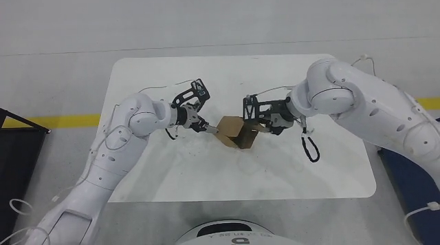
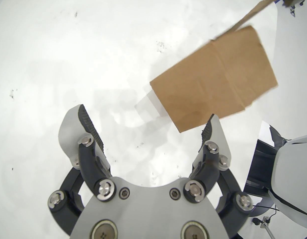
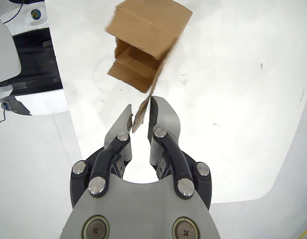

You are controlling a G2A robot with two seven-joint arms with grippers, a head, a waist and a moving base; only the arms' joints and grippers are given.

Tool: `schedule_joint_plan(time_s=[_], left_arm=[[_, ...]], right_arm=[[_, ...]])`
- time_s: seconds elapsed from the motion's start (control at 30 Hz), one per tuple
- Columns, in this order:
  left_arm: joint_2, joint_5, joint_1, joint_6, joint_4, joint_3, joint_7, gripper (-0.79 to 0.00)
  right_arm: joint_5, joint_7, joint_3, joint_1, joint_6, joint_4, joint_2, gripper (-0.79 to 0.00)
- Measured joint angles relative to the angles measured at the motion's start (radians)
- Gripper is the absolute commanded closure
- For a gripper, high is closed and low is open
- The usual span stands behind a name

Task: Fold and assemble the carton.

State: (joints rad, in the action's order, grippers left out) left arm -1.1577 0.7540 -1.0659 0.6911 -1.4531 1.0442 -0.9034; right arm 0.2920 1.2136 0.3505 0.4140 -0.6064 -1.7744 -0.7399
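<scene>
Left gripper agape — right gripper opening around a flap of the carton, both arms inward.

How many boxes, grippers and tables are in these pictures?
1 carton
2 grippers: the left gripper, open, and the right gripper, opening around a carton flap
1 table
Total: 4

The carton is over the middle of the table, between both grippers. The left gripper is just beside the carton's left end, fingers spread, with one fingertip at the carton's edge. The right gripper is on the carton's right side, opening around a flap that sticks out from the open end facing it.
</scene>
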Motion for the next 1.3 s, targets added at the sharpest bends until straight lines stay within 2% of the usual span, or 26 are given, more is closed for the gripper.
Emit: schedule_joint_plan(time_s=[0.07,0.23,0.3,0.4,0.53,0.77,0.93,1.07,1.13,1.2,1.3], left_arm=[[-0.001,0.003,0.006,-0.006,0.012,-0.009,0.003,-0.785],[-0.002,0.003,0.019,-0.022,0.037,-0.032,0.007,-0.785],[-0.002,0.003,0.023,-0.033,0.044,-0.037,0.004,-0.785],[0.001,0.004,0.028,-0.045,0.057,-0.038,0.000,-0.785],[0.002,-0.001,0.030,-0.063,0.067,-0.043,0.001,-0.785],[-0.007,-0.011,0.047,-0.106,0.105,-0.082,0.021,-0.785],[-0.021,-0.034,0.070,-0.133,0.159,-0.123,0.035,-0.776],[-0.024,-0.121,0.076,-0.165,0.177,-0.099,0.083,-0.785],[-0.018,-0.178,0.071,-0.168,0.165,-0.063,0.104,-0.785],[-0.009,-0.226,0.060,-0.153,0.130,-0.025,0.106,-0.785],[0.001,-0.301,0.039,-0.130,0.098,0.015,0.092,-0.785]], right_arm=[[-0.007,0.003,-0.005,-0.011,0.003,0.012,-0.006,-0.539],[-0.002,0.003,-0.010,-0.030,0.004,0.029,-0.020,-0.640],[0.002,-0.015,0.003,-0.031,0.000,0.033,-0.020,-0.708],[0.038,-0.063,0.032,-0.022,0.003,0.024,-0.012,-0.720],[0.095,-0.108,0.070,0.008,0.008,-0.005,0.009,-0.699],[0.162,-0.133,0.126,0.069,0.010,-0.066,0.049,-0.653],[0.192,-0.129,0.165,0.117,0.007,-0.095,0.078,-0.653],[0.194,-0.150,0.206,0.179,0.001,-0.113,0.113,-0.640],[0.182,-0.211,0.240,0.232,-0.009,-0.114,0.138,-0.613],[0.181,-0.293,0.277,0.296,-0.028,-0.107,0.165,-0.785],[0.205,-0.354,0.307,0.347,-0.046,-0.106,0.186,-0.785]])
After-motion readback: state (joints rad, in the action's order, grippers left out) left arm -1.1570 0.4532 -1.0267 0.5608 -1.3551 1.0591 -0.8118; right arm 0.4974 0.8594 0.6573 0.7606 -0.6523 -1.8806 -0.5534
